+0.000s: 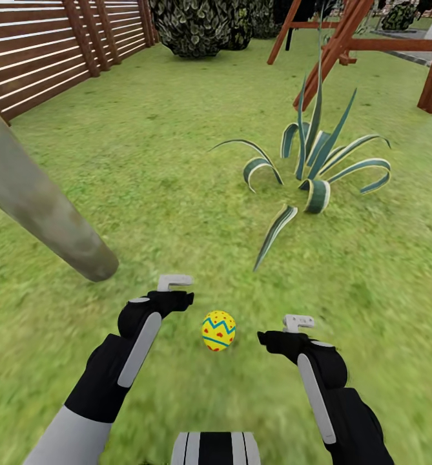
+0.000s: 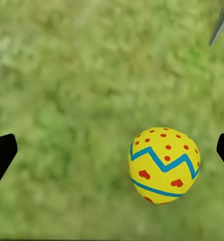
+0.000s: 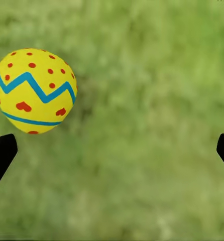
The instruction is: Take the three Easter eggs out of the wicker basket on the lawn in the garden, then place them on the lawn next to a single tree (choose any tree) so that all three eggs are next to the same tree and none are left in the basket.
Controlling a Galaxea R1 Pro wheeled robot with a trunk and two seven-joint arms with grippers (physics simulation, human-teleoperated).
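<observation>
Between two wide-open grippers, left (image 1: 177, 292) and right (image 1: 285, 330), one Easter egg (image 1: 219, 330) lies on lawn (image 1: 144, 168); tree trunk (image 1: 41, 206) cut off.

The tree trunk (image 1: 44, 210) was cut off by the head view's left edge, so its upper part and leaves were out of sight. The fence (image 1: 41, 45) ran out past the top and left edges. The wooden frame (image 1: 370, 42) behind the striped plant (image 1: 316, 165) was cropped at the top and right.

In the left wrist view the fingertips (image 2: 1, 155) showed as dark corners at the picture's sides, and the grass (image 2: 82, 75) was blurred. A leaf tip (image 2: 221, 22) was cut by the corner.

In the right wrist view the fingertips (image 3: 1, 153) were likewise clipped, and the grass (image 3: 152, 100) was a soft smear.
</observation>
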